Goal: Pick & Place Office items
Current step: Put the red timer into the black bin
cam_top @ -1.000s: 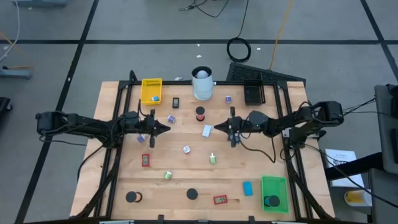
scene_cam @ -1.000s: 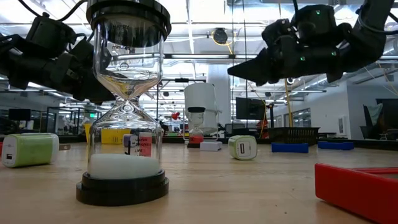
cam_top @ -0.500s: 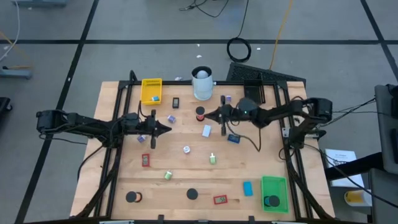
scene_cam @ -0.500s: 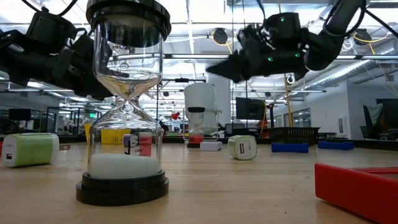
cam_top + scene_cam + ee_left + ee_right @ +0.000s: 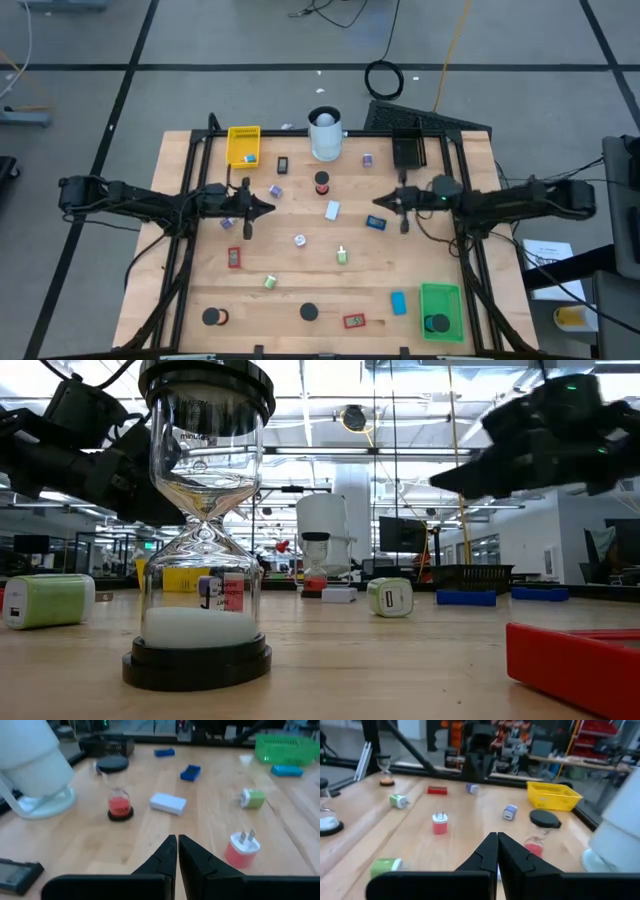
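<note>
White block (image 5: 332, 210) long axis tilted on the table; both tools (image 5: 262, 207) (image 5: 378, 203) clenched, empty.

The tall cylinder (image 5: 324, 134) stands at the back of the table (image 5: 180, 300) — one tray (image 5: 243, 146) to its left, another (image 5: 408, 151) to its right. A third tray (image 5: 441, 310) sits in the front right corner. Small office items (image 5: 300, 240) lie scattered between the two arms — some near the front edge.

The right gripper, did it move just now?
Yes. In the high view the right gripper has pulled back toward the table's right edge, away from the white cylinder, past the small blue block.
</note>
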Robot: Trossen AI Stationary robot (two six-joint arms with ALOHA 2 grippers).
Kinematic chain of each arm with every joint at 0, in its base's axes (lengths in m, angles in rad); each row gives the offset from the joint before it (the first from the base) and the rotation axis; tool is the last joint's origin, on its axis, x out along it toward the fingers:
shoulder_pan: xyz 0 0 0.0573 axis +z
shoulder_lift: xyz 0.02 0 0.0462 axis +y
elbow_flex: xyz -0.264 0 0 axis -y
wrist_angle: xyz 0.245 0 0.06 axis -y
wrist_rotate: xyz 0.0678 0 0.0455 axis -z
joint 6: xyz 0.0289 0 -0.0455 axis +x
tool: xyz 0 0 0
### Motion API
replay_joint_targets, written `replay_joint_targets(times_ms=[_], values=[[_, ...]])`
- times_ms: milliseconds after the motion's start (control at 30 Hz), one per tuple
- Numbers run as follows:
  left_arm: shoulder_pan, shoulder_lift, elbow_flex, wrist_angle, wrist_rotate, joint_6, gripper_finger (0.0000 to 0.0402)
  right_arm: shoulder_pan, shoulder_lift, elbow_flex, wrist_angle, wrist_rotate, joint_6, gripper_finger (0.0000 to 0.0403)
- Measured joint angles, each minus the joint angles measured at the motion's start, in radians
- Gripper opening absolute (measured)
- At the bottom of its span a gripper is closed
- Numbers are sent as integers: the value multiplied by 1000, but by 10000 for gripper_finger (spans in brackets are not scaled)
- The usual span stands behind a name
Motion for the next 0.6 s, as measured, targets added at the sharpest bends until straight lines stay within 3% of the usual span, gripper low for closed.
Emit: replay_joint_targets(times_ms=[267,600], values=[[-67,0,147,-367,-24,-28,21,-1,-236,-97,-29,55,22,0],[-173,0,397,-870,-142,-95,22,0,-267,-99,-65,78,25,0]])
